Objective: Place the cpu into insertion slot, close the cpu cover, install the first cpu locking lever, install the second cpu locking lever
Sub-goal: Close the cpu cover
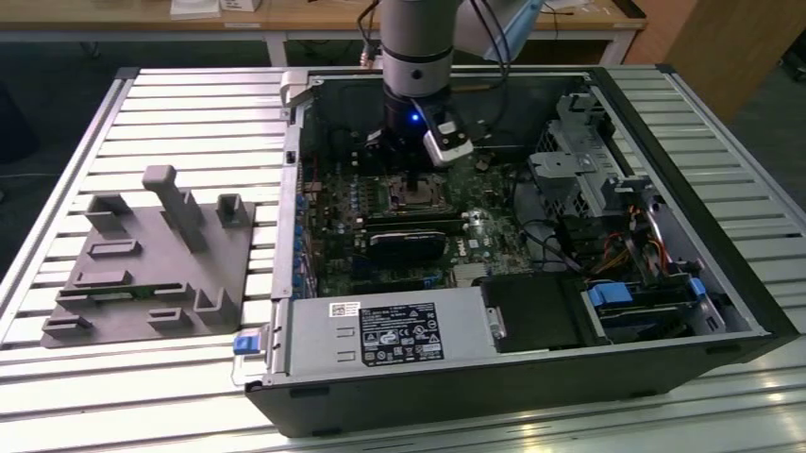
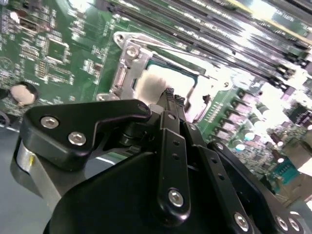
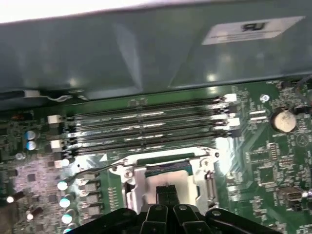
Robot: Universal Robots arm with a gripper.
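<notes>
My gripper (image 1: 403, 162) hangs inside the open computer case, straight over the insertion slot (image 1: 411, 193) on the green board. In both wrist views the black fingertips (image 2: 173, 94) are pressed together with nothing between them. They rest on or just above the silvery top of the cpu (image 2: 148, 83), which lies in the socket. The cpu cover (image 2: 127, 66) lies flat as a shiny frame around the chip (image 3: 168, 179), with its edge (image 3: 139, 181) beside my gripper (image 3: 168, 190). A thin metal lever (image 3: 85, 171) sticks out sideways from the socket.
Long black memory slots (image 3: 146, 126) run just beyond the socket, under the case wall (image 3: 146, 48). A coin battery (image 3: 282, 121) sits on the board. In the exterior view, a black card (image 1: 410, 241), the power supply (image 1: 391, 335) and a grey fixture (image 1: 151, 260) at that view's left.
</notes>
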